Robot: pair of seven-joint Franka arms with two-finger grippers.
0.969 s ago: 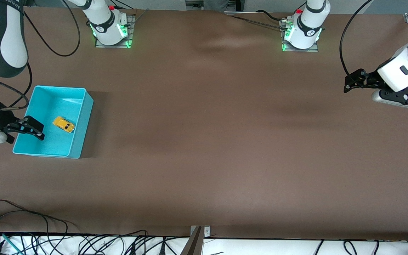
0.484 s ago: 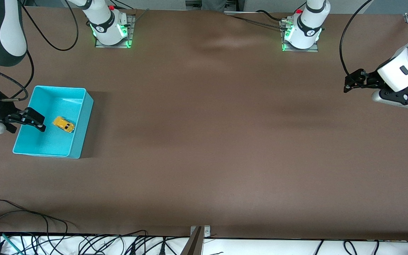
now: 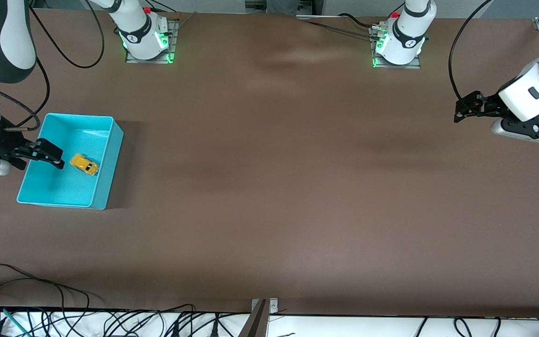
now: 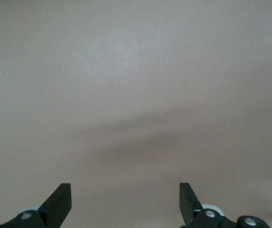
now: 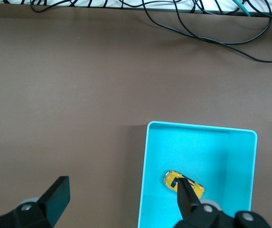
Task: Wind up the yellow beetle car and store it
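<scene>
The brown tabletop (image 3: pixel 269 196) fills nearly the whole front view, bare across its middle. At the middle left of the frame stands the turquoise bin (image 3: pixel 105 187), an open rectangular box. Inside it, on the floor of the bin toward its upper right part, lies the yellow beetle car (image 3: pixel 84 164), resting slantwise and touching neither wall, as far as the view lets one judge.

The right gripper (image 3: pixel 47 154) reaches in from the left edge of the frame and hangs over the bin's left rim, just beside the car but apart from it. Its fingers (image 5: pixel 55 194) stand wide apart and hold nothing; in the right wrist view one finger overlaps the car only by line of sight.

The left gripper (image 3: pixel 467 107) waits at the upper right of the frame, over bare tabletop, well apart from the bin. Its fingers (image 4: pixel 60 202) are spread wide and empty.

No readable writing shows on the bin or the car.
</scene>
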